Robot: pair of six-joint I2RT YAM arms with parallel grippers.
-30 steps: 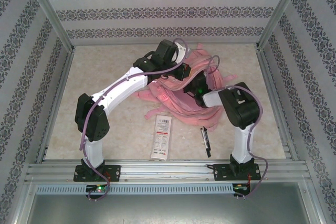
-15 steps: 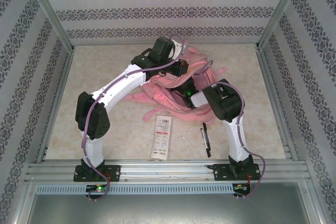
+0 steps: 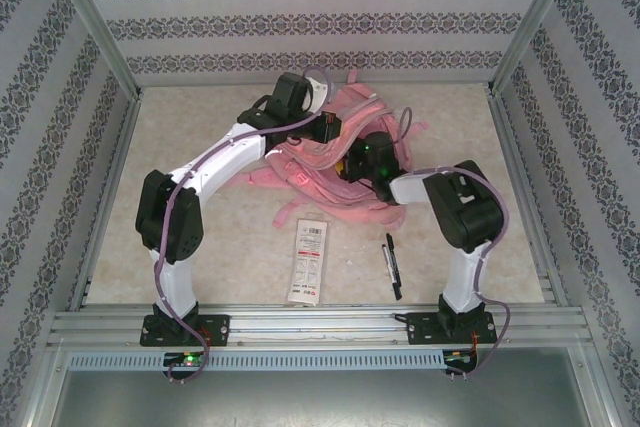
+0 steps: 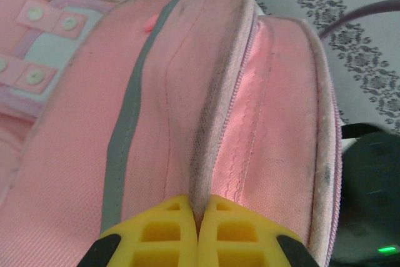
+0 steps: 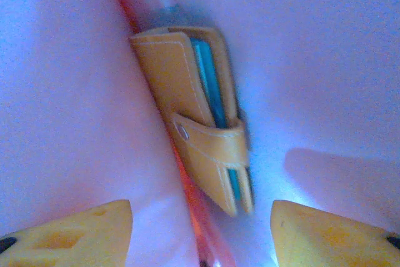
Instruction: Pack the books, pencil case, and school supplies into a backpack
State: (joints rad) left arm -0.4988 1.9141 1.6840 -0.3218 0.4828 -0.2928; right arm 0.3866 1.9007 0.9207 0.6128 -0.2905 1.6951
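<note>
We clamp the left gripper on the rim of the backpack. The right gripper gapes inside the backpack, near the booklet. A slipping rim could trap it.

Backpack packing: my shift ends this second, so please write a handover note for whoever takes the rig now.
Grippers: the left gripper is shut, pinching the rim of the backpack opening. The right gripper is open inside the bag, facing the booklet without touching it.
Done: the booklet lies inside the backpack.
Left: the pencil case and a black pen lie on the table in front of the arm bases, waiting to be packed.
</note>
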